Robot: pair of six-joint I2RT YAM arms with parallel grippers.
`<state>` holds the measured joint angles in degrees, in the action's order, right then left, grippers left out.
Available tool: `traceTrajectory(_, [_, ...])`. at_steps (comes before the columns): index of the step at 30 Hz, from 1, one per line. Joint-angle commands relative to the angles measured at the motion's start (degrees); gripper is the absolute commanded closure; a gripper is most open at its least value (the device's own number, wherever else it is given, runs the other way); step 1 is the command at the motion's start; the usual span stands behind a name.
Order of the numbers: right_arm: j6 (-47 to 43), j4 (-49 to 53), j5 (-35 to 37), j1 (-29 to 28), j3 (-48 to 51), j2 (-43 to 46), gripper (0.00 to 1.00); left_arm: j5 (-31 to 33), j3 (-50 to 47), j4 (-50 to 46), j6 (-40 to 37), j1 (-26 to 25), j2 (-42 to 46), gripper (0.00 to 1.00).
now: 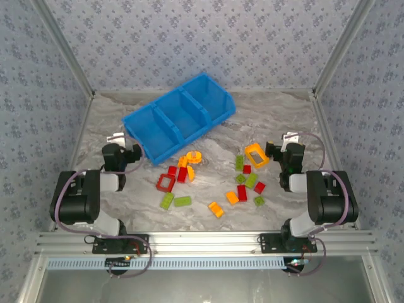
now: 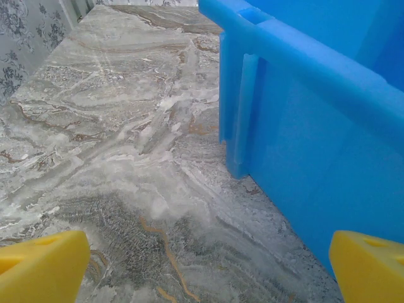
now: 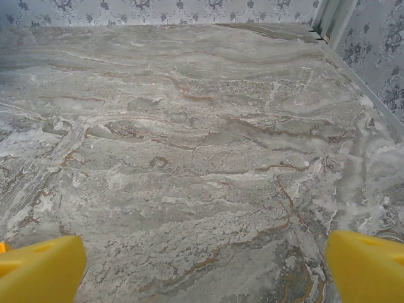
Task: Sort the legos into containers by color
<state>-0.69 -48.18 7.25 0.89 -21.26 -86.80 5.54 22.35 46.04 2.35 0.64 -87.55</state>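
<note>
Grey marbled tabletop [image 1: 278,120] sits between patterned walls. A long blue bin [image 1: 189,131] lies slantwise at the far left-centre. Red, yellow and green bricks [image 1: 166,183] are scattered on the table just in front of it, between the two arms. The left gripper [image 2: 202,271] is spread wide and holds nothing, close beside the bin's outer wall. The right gripper [image 3: 202,268] is likewise spread wide with nothing in it, near a yellow frame brick [image 1: 255,154].
</note>
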Motion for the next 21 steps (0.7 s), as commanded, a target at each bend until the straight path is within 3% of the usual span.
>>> traceTrajectory(1, [0.8, 0.5, 0.6, 0.1, -0.2, -0.4, 0.0, -1.6, 1.5, 0.3, -0.7, -0.1, -0.3, 0.02])
traceTrajectory(18, [0.8, 1.7, 1.4, 0.0, -0.3, 1.7, 0.0, -1.2, 0.9, 0.6, -0.9, -0.4, 1.9, 0.02])
traceTrajectory(20, [0.7, 11.6, 5.2, -1.1, -2.8, 9.0, 0.0, 12.0, 2.6, -11.3, -1.7, -5.7, 12.8, 0.02])
traceTrajectory(21, [0.7, 15.5, 6.3, -1.6, -3.8, 12.8, 0.0, 15.0, 4.0, -16.4, -0.7, -7.1, 17.9, 0.02])
